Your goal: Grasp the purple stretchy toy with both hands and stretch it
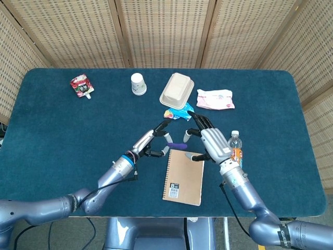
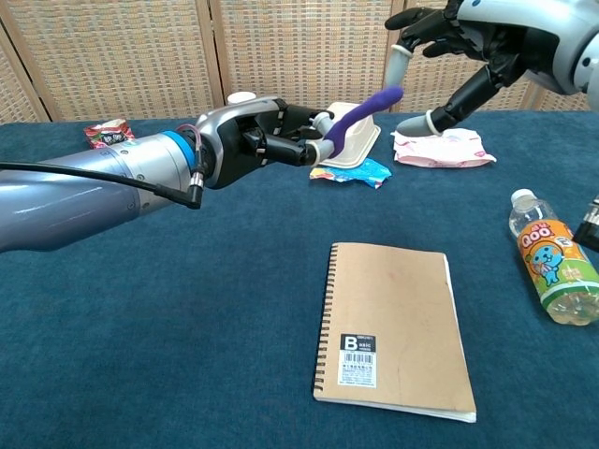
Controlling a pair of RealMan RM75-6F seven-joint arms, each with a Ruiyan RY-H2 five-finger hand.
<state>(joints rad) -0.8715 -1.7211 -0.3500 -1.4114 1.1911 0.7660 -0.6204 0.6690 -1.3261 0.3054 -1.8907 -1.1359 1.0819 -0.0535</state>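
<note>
My left hand (image 1: 152, 141) (image 2: 267, 137) holds one end of the purple stretchy toy (image 1: 178, 145) (image 2: 367, 106) above the table, the free end pointing to the right. My right hand (image 1: 209, 141) (image 2: 456, 42) hovers just right of that free end with its fingers spread apart and nothing in it. In the chest view the toy's tip lies close to the right hand's fingertips (image 2: 401, 64), without clear contact.
A tan spiral notebook (image 1: 184, 176) (image 2: 397, 326) lies below the hands. An orange drink bottle (image 1: 235, 151) (image 2: 549, 267) lies at right. Behind are a beige clamshell box (image 1: 177, 90), a blue wrapper (image 1: 177, 112), a pink wipes pack (image 1: 215, 99), a white cup (image 1: 138, 83) and a red pouch (image 1: 81, 86).
</note>
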